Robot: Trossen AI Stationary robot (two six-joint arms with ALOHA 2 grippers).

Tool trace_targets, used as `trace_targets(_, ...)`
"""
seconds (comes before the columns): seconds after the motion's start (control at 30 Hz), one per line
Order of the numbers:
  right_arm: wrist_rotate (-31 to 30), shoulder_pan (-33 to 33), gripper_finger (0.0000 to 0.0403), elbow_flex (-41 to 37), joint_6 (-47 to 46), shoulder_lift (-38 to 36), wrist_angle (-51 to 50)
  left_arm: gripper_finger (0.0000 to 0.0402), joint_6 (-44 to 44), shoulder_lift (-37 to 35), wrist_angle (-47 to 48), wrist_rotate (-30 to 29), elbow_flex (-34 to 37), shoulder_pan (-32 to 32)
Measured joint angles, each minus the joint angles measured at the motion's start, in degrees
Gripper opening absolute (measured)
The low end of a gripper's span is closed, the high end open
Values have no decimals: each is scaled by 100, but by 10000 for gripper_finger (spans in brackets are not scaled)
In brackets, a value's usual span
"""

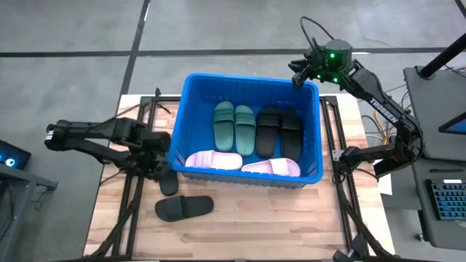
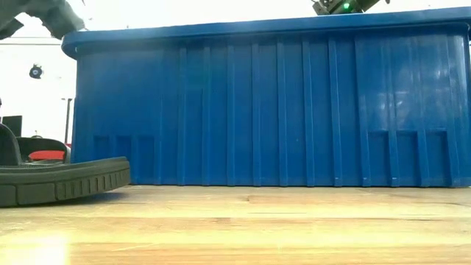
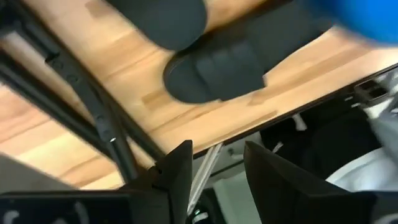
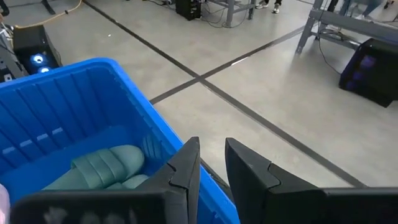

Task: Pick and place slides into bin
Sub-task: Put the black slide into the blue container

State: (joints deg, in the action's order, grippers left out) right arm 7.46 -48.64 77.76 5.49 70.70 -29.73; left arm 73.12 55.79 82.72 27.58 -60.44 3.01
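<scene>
The blue bin (image 1: 247, 175) stands mid-table and holds two green slides (image 1: 234, 128), two black slides (image 1: 279, 131) and two pink slides (image 1: 240, 163). Two more black slides lie sole-down on the table by the bin's near left corner, one (image 1: 168, 183) close to the wall and one (image 1: 184, 208) nearer the front. My left gripper (image 1: 159, 166) hovers open and empty just left of the closer slide (image 3: 214, 68). My right gripper (image 1: 298, 78) is open and empty above the bin's far right corner (image 4: 155, 118).
Dark frame rails (image 1: 131, 189) run along the table's left and right sides. The bin's tall ribbed wall (image 2: 265, 110) fills the low view, with a black slide (image 2: 59, 184) at its left. Bare wood (image 1: 277, 218) lies in front of the bin.
</scene>
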Motion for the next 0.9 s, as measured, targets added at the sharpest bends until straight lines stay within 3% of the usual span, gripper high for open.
trace_targets(0.3, 0, 0, 79, 0, 79, 0, 3, 194, 154, -259, -1477, 96, 640, 454)
trace_targets(0.5, 0, -2, 75, 0, 120, 0, 2, 219, 646, -271, -1243, -111, 947, 808)
trace_targets(0.6, -1, -2, 70, 0, 120, 0, 2, 219, 1170, -301, -1569, -191, 1217, 1153)
trace_targets(0.77, -2, -2, 70, -2, 115, 0, 0, 219, 1982, -307, -2629, -1015, 1499, 1863)
trace_targets(0.9, -2, -2, 75, -3, 57, 0, -4, 219, 2679, -261, -2580, -1674, 1514, 2402)
